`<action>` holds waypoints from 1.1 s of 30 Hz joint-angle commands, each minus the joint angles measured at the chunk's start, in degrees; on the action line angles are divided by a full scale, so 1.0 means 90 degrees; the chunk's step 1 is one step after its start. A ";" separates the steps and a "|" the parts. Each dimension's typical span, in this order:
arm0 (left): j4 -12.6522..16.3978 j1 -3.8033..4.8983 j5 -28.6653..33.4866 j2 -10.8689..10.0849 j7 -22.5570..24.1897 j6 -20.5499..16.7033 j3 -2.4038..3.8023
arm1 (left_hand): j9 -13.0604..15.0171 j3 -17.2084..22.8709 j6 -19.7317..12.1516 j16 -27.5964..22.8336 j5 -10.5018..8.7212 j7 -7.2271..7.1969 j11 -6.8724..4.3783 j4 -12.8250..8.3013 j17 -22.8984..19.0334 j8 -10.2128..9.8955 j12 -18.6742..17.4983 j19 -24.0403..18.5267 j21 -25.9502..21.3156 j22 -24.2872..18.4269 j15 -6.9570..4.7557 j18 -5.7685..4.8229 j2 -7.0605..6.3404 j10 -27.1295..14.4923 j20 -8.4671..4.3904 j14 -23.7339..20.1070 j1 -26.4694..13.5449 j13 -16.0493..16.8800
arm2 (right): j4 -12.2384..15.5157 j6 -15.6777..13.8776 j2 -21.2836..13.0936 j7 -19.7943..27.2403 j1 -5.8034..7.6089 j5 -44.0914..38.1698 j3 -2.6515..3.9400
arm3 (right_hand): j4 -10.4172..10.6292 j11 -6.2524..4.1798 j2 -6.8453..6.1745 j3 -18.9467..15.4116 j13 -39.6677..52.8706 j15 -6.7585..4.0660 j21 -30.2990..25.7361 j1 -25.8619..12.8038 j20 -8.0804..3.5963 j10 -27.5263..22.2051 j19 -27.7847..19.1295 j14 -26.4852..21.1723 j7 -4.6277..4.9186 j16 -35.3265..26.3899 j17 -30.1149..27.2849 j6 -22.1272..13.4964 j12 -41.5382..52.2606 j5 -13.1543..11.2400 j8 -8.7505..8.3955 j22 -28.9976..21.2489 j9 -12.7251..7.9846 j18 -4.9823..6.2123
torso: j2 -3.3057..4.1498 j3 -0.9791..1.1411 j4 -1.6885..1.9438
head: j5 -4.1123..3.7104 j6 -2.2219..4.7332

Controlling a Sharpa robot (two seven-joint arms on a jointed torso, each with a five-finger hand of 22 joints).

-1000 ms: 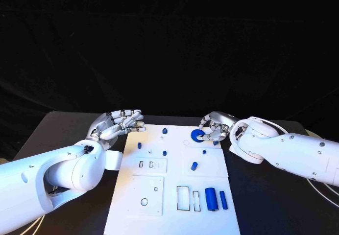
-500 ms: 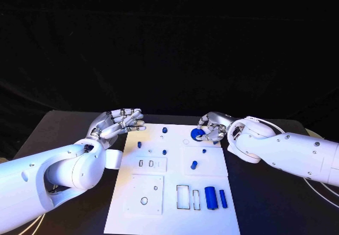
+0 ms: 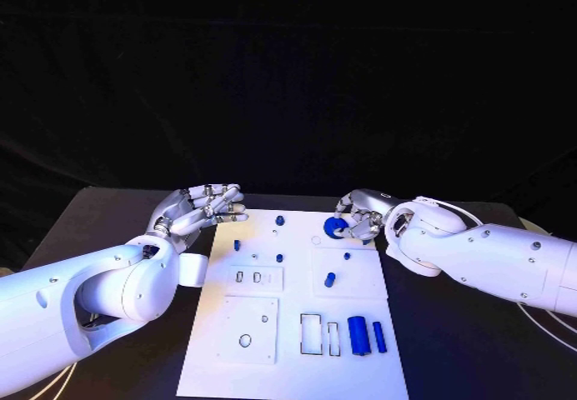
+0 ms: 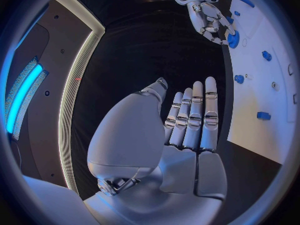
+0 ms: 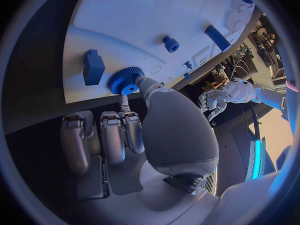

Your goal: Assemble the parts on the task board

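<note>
On the near end of the white rectangular task board (image 3: 228,367) lie a thick blue cylinder (image 3: 357,334) and a thinner blue rod (image 3: 380,337), side by side next to outlined slots. Further up, small blue pegs (image 3: 280,258) stand in the board. At the far right edge the right hand (image 3: 357,218) pinches a round blue toothed gear (image 3: 335,228) – just over the board. Opposite, the left hand (image 3: 198,211) hovers beside the board's far left corner above the black tabletop (image 3: 108,225), fingers together, holding nothing.
</note>
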 commanded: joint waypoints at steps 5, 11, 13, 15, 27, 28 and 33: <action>0.0005 0.0008 -0.0019 0.0011 0.0025 0.0120 0.0005 | -0.0010 0.0010 -0.0033 -0.0027 0.0021 0.0077 0.0039 0.0016 0.0012 -0.0032 -0.0051 0.0036 -0.0042 -0.0010 0.0034 0.0027 -0.0017 0.0005 0.0027 0.0011 -0.0019 -0.0001 | -0.0010 0.0111 0.0018 -0.0174 -0.0081 -0.0593 -0.0042 | -0.0016 -0.0033 0.0032 0.0232 0.1442 0.0008 0.0034 0.0069 0.0017 0.0462 0.0666 0.0649 -0.0051 0.0031 0.1610 0.0255 0.0069 0.0011 0.0063 0.1674 -0.0019 -0.0090 | 0.0005 0.0002 0.0002 | 0.0008 -0.0020; 0.0001 0.0008 -0.0019 0.0011 0.0023 0.0122 0.0005 | -0.0011 0.0019 -0.0032 -0.0031 0.0021 0.0076 0.0039 0.0012 0.0015 -0.0034 -0.0056 0.0036 -0.0044 -0.0012 0.0033 0.0028 -0.0010 0.0007 0.0027 0.0010 -0.0008 -0.0001 | 0.0037 -0.0177 0.0014 -0.0143 -0.0088 -0.0616 -0.0043 | -0.0033 -0.0100 0.0103 0.0521 0.1471 -0.0050 0.0034 0.0063 -0.0035 0.0492 0.0666 0.0653 -0.0125 0.0035 0.1628 0.0488 0.0092 -0.0090 0.0042 0.1674 -0.0074 -0.0090 | 0.0001 0.0004 0.0001 | 0.0023 -0.0022; 0.0000 0.0008 -0.0019 0.0011 0.0022 0.0122 0.0005 | -0.0011 0.0019 -0.0032 -0.0031 0.0021 0.0076 0.0039 0.0012 0.0015 -0.0034 -0.0056 0.0036 -0.0044 -0.0012 0.0033 0.0028 -0.0010 0.0007 0.0027 0.0010 -0.0008 -0.0001 | 0.0068 -0.0308 0.0011 -0.0125 -0.0089 -0.0616 -0.0043 | -0.0030 -0.0114 0.0101 0.0574 0.1487 -0.0062 0.0034 0.0037 -0.0047 0.0508 0.0666 0.0655 -0.0142 0.0037 0.1635 0.0541 0.0104 -0.0079 0.0038 0.1674 -0.0084 -0.0090 | 0.0002 0.0005 0.0002 | 0.0021 -0.0012; -0.0001 0.0008 -0.0019 0.0011 0.0023 0.0123 0.0005 | -0.0011 0.0019 -0.0032 -0.0031 0.0021 0.0076 0.0039 0.0012 0.0015 -0.0034 -0.0056 0.0036 -0.0044 -0.0012 0.0033 0.0028 -0.0010 0.0007 0.0027 0.0010 -0.0008 -0.0001 | 0.0118 -0.0471 0.0006 -0.0106 -0.0089 -0.0626 -0.0042 | -0.0029 -0.0125 0.0088 0.0611 0.1504 -0.0073 0.0034 0.0011 -0.0057 0.0525 0.0666 0.0656 -0.0155 0.0038 0.1640 0.0579 0.0117 -0.0078 0.0032 0.1674 -0.0093 -0.0090 | 0.0000 0.0008 -0.0002 | 0.0027 -0.0004; 0.0001 0.0008 -0.0019 0.0011 0.0003 0.0115 0.0005 | -0.0013 0.0041 -0.0030 -0.0039 0.0021 0.0073 0.0037 0.0000 0.0021 -0.0037 -0.0068 0.0038 -0.0046 -0.0016 0.0032 0.0030 0.0003 0.0013 0.0026 0.0010 0.0019 0.0000 | 0.0600 -0.1129 0.0060 -0.0237 -0.0017 -0.1384 -0.0035 | -0.0050 -0.0167 -0.0003 0.0756 0.1577 -0.0113 0.0034 -0.0090 -0.0099 0.0596 0.0666 0.0664 -0.0196 0.0046 0.1675 0.0699 0.0174 -0.0032 -0.0019 0.1674 -0.0136 -0.0090 | 0.0005 0.0002 -0.0001 | 0.0043 0.0020; 0.0001 0.0008 -0.0019 0.0012 0.0004 0.0115 0.0005 | -0.0013 0.0041 -0.0030 -0.0039 0.0021 0.0073 0.0037 0.0000 0.0021 -0.0037 -0.0068 0.0038 -0.0046 -0.0016 0.0032 0.0030 0.0003 0.0013 0.0026 0.0010 0.0019 0.0000 | 0.0644 -0.1137 0.0083 -0.0254 -0.0012 -0.1426 -0.0035 | -0.0050 -0.0167 -0.0003 0.0756 0.1577 -0.0113 0.0034 -0.0090 -0.0099 0.0596 0.0666 0.0664 -0.0196 0.0046 0.1675 0.0699 0.0174 -0.0032 -0.0019 0.1674 -0.0136 -0.0090 | 0.0005 0.0001 0.0005 | 0.0044 0.0020; 0.0002 0.0008 -0.0019 0.0013 0.0010 0.0115 0.0005 | -0.0014 0.0050 -0.0030 -0.0042 0.0021 0.0073 0.0037 -0.0005 0.0023 -0.0039 -0.0073 0.0039 -0.0047 -0.0018 0.0031 0.0030 0.0007 0.0016 0.0026 0.0010 0.0030 0.0000 | 0.0805 -0.1160 0.0270 -0.0340 0.0000 -0.1591 -0.0034 | -0.0044 -0.0169 -0.0006 0.0781 0.1580 -0.0117 0.0034 -0.0114 -0.0104 0.0599 0.0666 0.0664 -0.0198 0.0046 0.1675 0.0708 0.0176 -0.0045 -0.0036 0.1674 -0.0147 -0.0090 | 0.0003 -0.0004 0.0012 | 0.0068 0.0004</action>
